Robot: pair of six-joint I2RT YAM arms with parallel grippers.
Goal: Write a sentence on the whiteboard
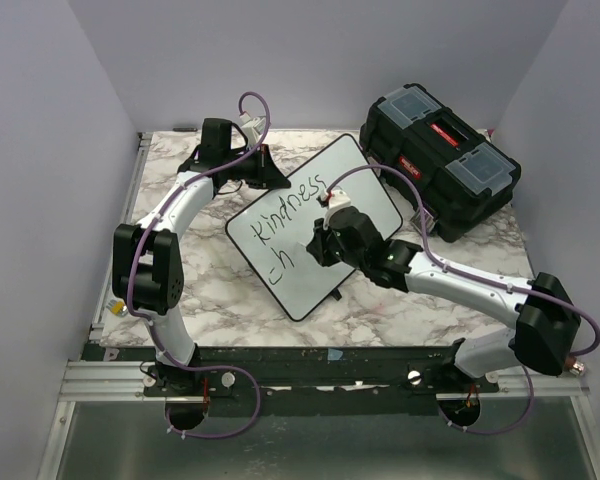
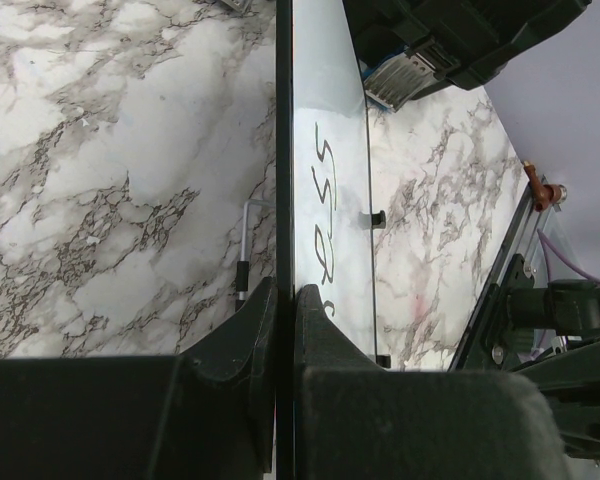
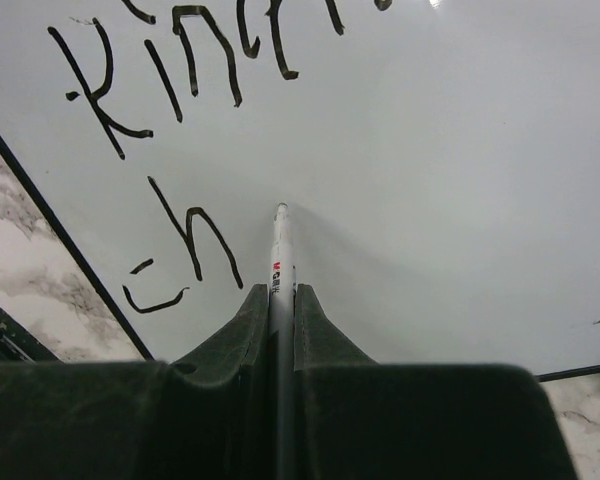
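Note:
The whiteboard [image 1: 365, 195] lies tilted on the marble table, and the sentence [image 1: 288, 212] on it reads "kindness" with "ch" [image 1: 279, 263] below. My left gripper [image 1: 267, 180] is shut on the board's far left edge; in the left wrist view its jaws [image 2: 285, 290] pinch the black frame edge-on beside the whiteboard [image 2: 330, 110]. My right gripper [image 1: 318, 246] hovers over the board's middle, shut on a white marker [image 3: 280, 245]. The marker's tip points at the whiteboard [image 3: 440, 150] just right of the "ch" [image 3: 185, 245]; whether it touches I cannot tell.
A black toolbox [image 1: 440, 145] with clear lid compartments stands at the back right, close behind the board. A bent metal rod behind the board is part of its stand. Purple walls close in the table on three sides.

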